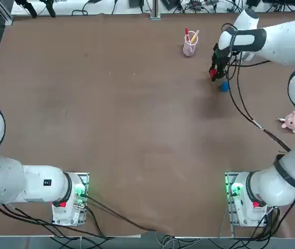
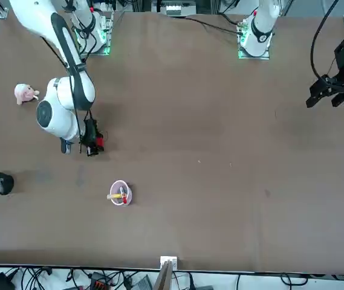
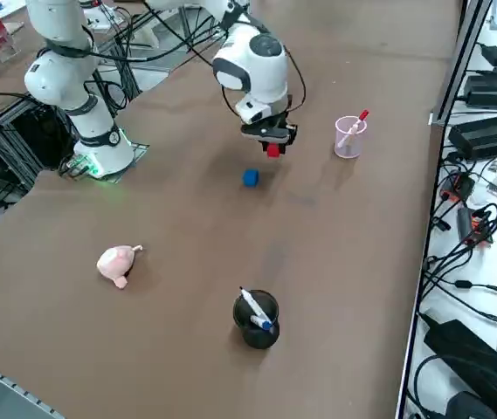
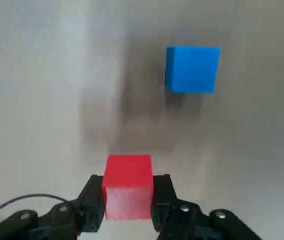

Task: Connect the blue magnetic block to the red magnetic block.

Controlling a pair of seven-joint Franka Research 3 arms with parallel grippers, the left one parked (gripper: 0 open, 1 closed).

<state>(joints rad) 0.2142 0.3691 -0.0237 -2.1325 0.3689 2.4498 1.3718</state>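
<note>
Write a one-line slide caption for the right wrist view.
Right gripper shut on the red magnetic block, above the table with the blue magnetic block lying apart ahead.

Right gripper [image 2: 92,147] seen pointing down, red magnetic block [image 2: 100,143] clamped between its fingers, pink plush toy [image 2: 23,93] set well apart, pink cup [image 2: 121,193] placed nearby.

The red cube [image 4: 128,186] hangs above the table, clamped between two fingers; the blue cube [image 4: 192,69] lies on the table nearby, apart.
</note>
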